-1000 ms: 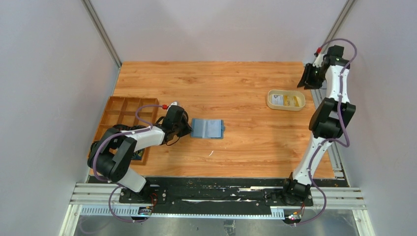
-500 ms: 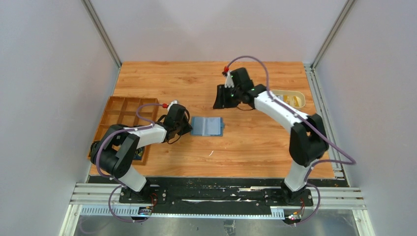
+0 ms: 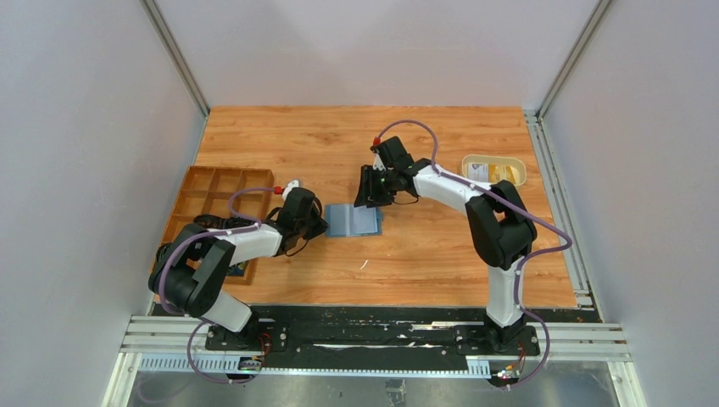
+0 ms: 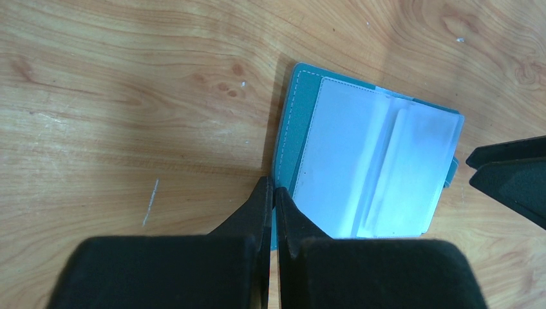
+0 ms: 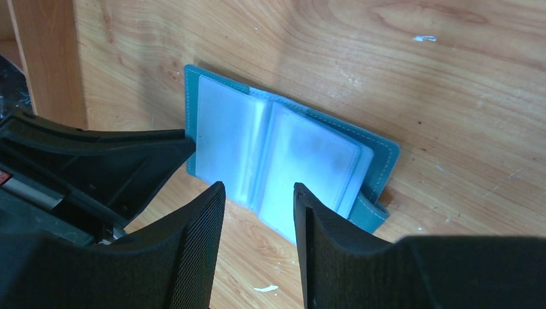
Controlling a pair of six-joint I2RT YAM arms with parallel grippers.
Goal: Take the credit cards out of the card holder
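Note:
The blue card holder (image 3: 356, 220) lies open on the table, its clear sleeves facing up; it also shows in the left wrist view (image 4: 373, 167) and the right wrist view (image 5: 277, 154). I cannot tell whether cards are in the sleeves. My left gripper (image 3: 323, 223) (image 4: 273, 191) is shut on the holder's left edge. My right gripper (image 3: 366, 197) (image 5: 257, 193) is open, just above the holder's far edge, with nothing between its fingers. A whitish card (image 3: 479, 172) and a yellow card (image 3: 508, 174) lie in the cream oval dish (image 3: 493, 183).
A brown wooden compartment tray (image 3: 216, 193) stands at the left edge beside my left arm. The dish sits at the back right. My two grippers are close together over the holder, and the right fingers (image 4: 508, 174) show in the left wrist view.
My right arm has swung from the back right corner over to the card holder. The left gripper and the holder have shifted slightly left.

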